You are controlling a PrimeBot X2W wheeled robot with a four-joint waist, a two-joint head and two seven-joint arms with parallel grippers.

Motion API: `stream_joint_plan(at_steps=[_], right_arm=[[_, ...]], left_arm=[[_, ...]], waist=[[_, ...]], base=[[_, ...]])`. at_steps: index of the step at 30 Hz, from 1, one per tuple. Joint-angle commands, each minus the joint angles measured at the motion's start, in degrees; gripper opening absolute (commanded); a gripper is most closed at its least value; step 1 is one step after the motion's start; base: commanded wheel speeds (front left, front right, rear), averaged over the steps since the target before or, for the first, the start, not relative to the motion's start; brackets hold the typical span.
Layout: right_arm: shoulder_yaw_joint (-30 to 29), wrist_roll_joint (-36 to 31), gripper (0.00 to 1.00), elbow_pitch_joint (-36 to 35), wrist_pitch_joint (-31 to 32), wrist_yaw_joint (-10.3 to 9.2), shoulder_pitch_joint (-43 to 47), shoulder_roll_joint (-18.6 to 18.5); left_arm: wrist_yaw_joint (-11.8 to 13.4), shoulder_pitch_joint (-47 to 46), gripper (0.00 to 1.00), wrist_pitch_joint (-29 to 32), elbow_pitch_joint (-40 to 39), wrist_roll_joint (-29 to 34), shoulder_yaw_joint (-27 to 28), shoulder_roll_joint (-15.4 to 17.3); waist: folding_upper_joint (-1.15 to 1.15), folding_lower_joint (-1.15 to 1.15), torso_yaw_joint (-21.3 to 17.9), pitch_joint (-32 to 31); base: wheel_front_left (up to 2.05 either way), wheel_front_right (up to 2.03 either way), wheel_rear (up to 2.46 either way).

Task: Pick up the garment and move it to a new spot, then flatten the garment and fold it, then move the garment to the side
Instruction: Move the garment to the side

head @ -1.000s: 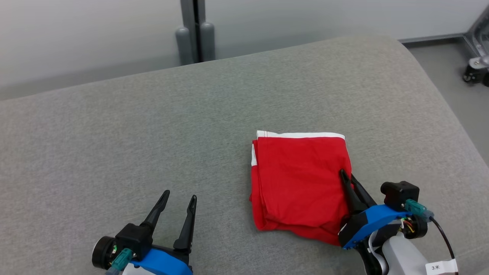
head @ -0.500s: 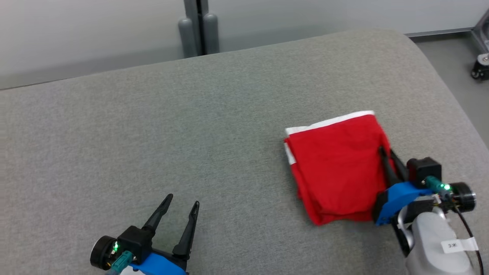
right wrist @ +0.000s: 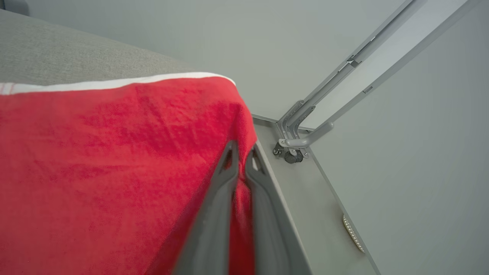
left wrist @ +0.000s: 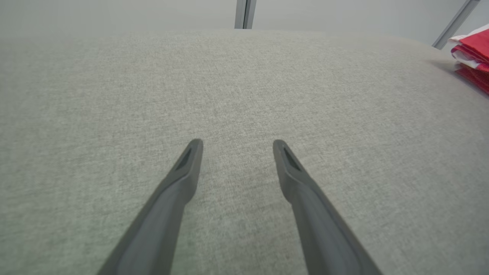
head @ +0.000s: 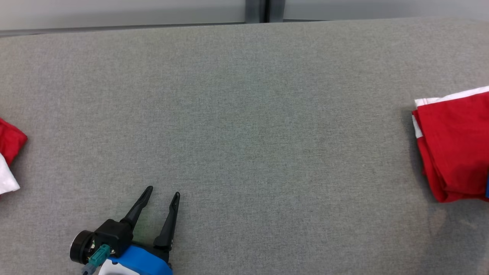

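Gripping the right-hand edge of the folded red garment with white trim, my right gripper is clamped. In the right wrist view its two dark fingers stand almost together, with red cloth pinched between them.

1. Position of the garment. It rests at the far right end of the grey upholstered surface, the landmark for all places below. The white-trimmed edge faces the back of the surface. The stacked fold edges face its middle.

2. Long axis. The bundle is a rough rectangle. Its longer side runs from the front of the surface toward the back, tilted slightly.

3. Governing relation. The garment's right edge lies close to the right end of the surface. Beyond that end, the right wrist view shows floor and a metal frame with a caster. I judge that little room is left for travel to the right (an overshoot could drop the bundle off the end).

4. Arm assignment. My left gripper hovers over the front-left part of the surface, fingers spread and empty, well apart from the garment. The right arm is the nearer one and has the hold.

5. Other items. A second red and white cloth lies at the left end of the surface.

6. Task status, as I judge it. Folding looks complete; setting down and letting go at the side is not yet done.
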Motion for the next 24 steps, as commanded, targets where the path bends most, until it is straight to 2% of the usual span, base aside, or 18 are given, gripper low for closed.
stream_joint_plan(at_steps=[1, 7, 13, 14, 15, 19, 24], right_arm=[[-0.7, -0.4, 0.00, -1.0, 0.3, -0.01, -0.9, -0.4], [-4.7, -1.4, 0.00, -4.6, 1.8, -0.01, -1.3, -0.9], [-8.1, -1.7, 0.00, -3.5, 0.3, -0.01, -3.1, -4.0], [-8.6, -1.7, 0.38, -2.8, -0.6, -0.01, -3.7, -4.5], [-9.2, -1.7, 1.00, -2.0, -1.5, -0.01, -4.4, -5.0], [-10.4, -1.8, 1.00, 1.9, -5.5, 0.00, -7.8, -6.8], [-6.9, 0.1, 1.00, 6.2, -8.2, 0.00, -11.4, -4.6]], left_arm=[[0.1, -1.0, 1.00, -0.2, -0.4, -0.3, 0.3, 0.3], [0.1, -1.9, 1.00, -0.1, -1.2, -0.8, 0.1, 1.1], [0.1, -2.8, 1.00, -0.2, -1.7, -1.3, 0.1, 1.7], [0.1, -2.8, 1.00, -0.2, -1.7, -1.3, 0.2, 1.8], [0.1, -2.8, 1.00, -0.2, -1.7, -1.3, 0.2, 2.0], [0.1, -3.2, 1.00, -0.2, -1.3, -1.3, 0.4, 1.9], [0.1, -3.1, 1.00, -0.2, -0.7, -1.2, 0.8, 0.8]], waist=[[-0.01, 0.00, 1.0, 1.2], [-0.01, 0.00, 1.9, 2.9], [-0.01, 0.00, 2.2, 4.1], [-0.01, 0.00, 2.2, 4.2], [-0.01, 0.00, 2.2, 4.3], [-0.01, 0.00, 2.3, 4.3], [-0.01, 0.00, 2.2, 2.9]], base=[[0.00, 0.00, 0.00], [0.00, 0.00, 0.00], [0.00, 0.00, 0.00], [0.00, 0.00, 0.00], [0.00, 0.00, 0.00], [0.00, 0.00, 0.00], [0.00, 0.00, 0.00]])
